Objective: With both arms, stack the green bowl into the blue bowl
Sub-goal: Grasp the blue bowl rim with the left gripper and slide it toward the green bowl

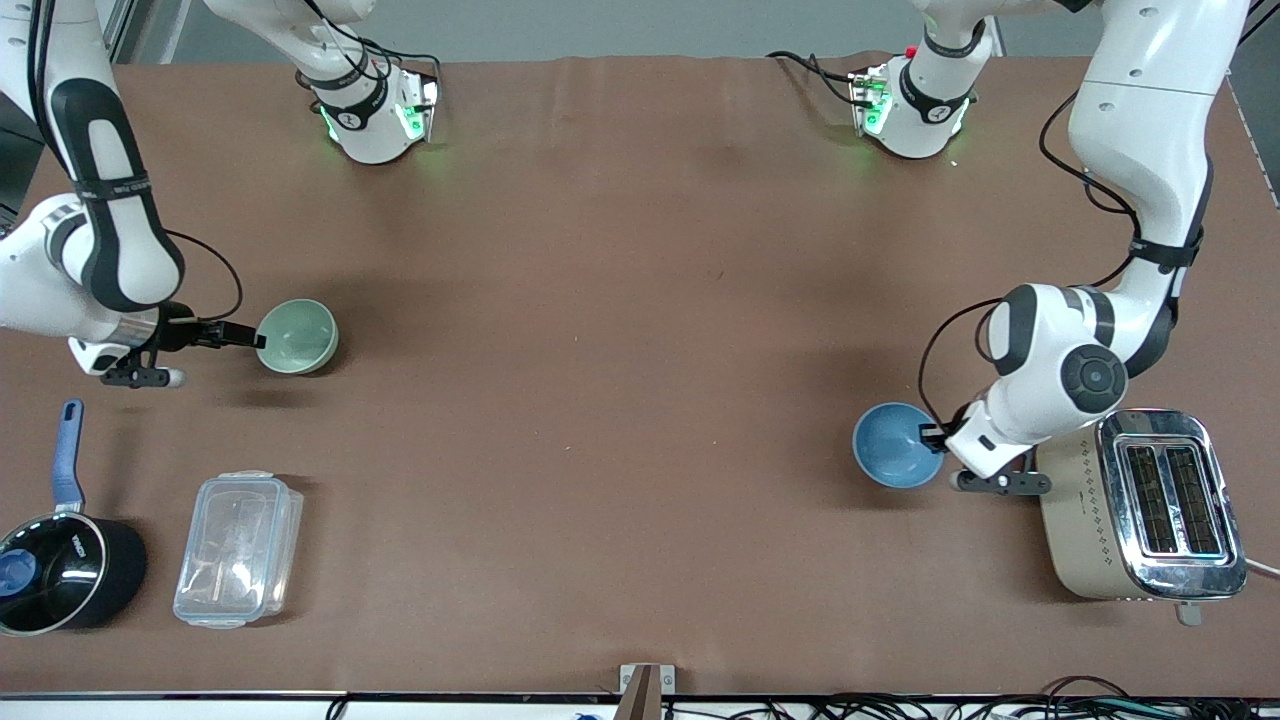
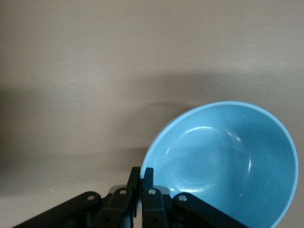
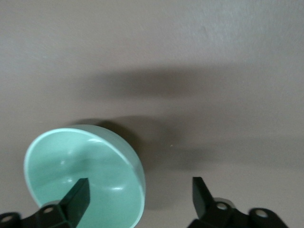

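The small, round, glossy mint-green bowl (image 1: 297, 336) sat on the brown table (image 1: 620, 350) toward the right arm's end, well apart from the small, round, glossy sky-blue bowl (image 1: 897, 445), which sat toward the left arm's end beside a beige and chrome toaster (image 1: 1140, 505).

The right tool (image 3: 141, 197) was at the green bowl's rim, its fingers wide open with one finger over the inside of the bowl and the other outside it, holding nothing. The left tool (image 2: 141, 183) was pinched shut on the blue bowl's rim.

The grasping step seemed in hand. Next, the right tool would likely need to close on the rim before any lift toward the blue bowl.
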`<state>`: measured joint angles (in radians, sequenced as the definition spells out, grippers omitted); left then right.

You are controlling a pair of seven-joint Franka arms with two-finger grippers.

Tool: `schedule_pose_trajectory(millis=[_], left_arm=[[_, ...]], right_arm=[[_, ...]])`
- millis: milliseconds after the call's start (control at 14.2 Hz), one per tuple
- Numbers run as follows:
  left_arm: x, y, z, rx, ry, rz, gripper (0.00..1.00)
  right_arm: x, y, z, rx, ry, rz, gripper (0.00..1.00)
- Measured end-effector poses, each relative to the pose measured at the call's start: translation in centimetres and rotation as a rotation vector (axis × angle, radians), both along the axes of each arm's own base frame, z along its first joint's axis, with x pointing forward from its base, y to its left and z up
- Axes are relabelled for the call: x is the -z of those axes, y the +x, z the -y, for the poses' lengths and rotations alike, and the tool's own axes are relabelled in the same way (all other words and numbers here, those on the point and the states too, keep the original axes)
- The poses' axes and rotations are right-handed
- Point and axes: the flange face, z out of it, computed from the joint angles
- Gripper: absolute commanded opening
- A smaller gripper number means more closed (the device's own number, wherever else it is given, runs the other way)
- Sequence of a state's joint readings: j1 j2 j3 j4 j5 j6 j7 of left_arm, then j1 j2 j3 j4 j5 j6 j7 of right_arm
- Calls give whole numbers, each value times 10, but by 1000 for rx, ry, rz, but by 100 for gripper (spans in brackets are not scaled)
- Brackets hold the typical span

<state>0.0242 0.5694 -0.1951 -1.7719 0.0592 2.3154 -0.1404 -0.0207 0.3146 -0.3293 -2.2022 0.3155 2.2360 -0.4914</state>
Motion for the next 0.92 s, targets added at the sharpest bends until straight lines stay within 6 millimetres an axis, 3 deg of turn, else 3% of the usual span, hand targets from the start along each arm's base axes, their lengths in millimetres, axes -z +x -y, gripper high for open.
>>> schedule_pose_trajectory(millis=[212,353,494,706,918], left_arm=[[-40,-3,74,-47,-42,-46,0],[-58,-16,125,-94,-76,-60,0],[-68,-35,173,-147,-104,-80,0],[-72,-69,239,-191,-105,-107,0],[-57,-107,302,-223,-112,-121,0]], right_arm=[[12,-8,-1,3,0,-21,58],[18,-10,-2,3,2,-34,38],[23,-12,-5,-1,4,-44,27],[28,-15,-13,-14,8,-58,12],[29,-14,-18,-22,9,-60,8]])
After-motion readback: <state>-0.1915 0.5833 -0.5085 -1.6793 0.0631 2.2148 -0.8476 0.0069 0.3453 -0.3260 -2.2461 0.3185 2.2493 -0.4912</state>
